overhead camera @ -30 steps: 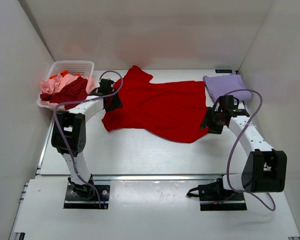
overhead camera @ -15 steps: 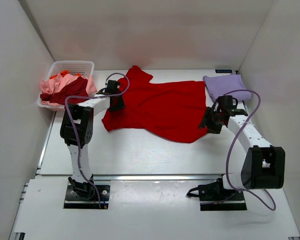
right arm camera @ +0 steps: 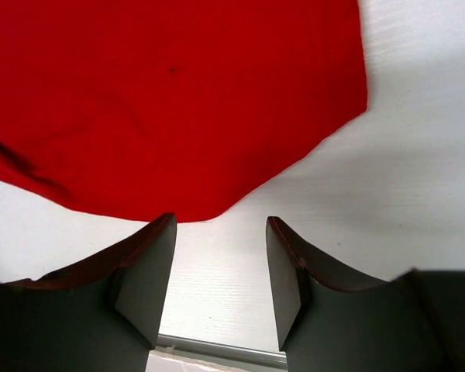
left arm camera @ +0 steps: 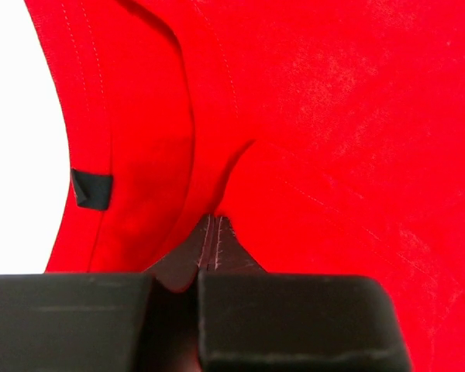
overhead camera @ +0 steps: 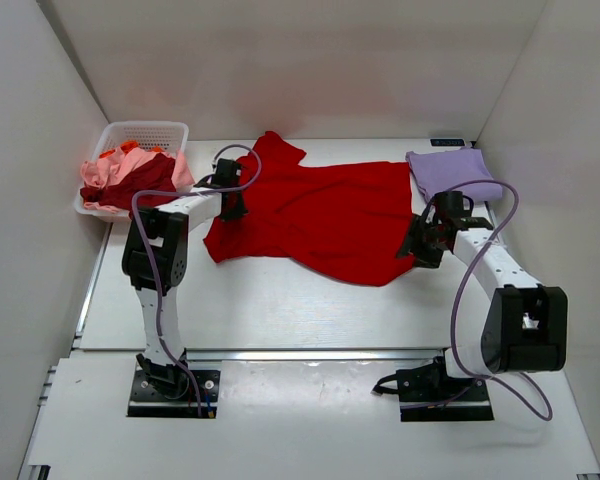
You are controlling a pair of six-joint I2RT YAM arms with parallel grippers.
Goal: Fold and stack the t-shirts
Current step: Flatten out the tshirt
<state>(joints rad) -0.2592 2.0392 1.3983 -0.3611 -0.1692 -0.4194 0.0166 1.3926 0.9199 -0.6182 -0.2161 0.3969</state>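
Spread flat on the desk (overhead camera: 280, 300): red t-shirt (overhead camera: 320, 215), gripped at its left edge by the left end effector (left arm camera: 207, 232).
Left wrist view only: fingers pressed together on a raised fold of red cloth beside a seam; small black tag (left arm camera: 91, 189) at the shirt's edge, no lettering legible. Right wrist view only: right end effector (right arm camera: 221, 263) spread, over bare desk just short of the shirt's corner, nothing between the jaws. Top view only: folded lavender t-shirt (overhead camera: 452, 172) at far right, near the right arm; white basket (overhead camera: 145, 130) at far left holding pink, orange and dark red t-shirts (overhead camera: 130, 175); small dark label (overhead camera: 446, 142) at the desk's far edge, writing too small to read.
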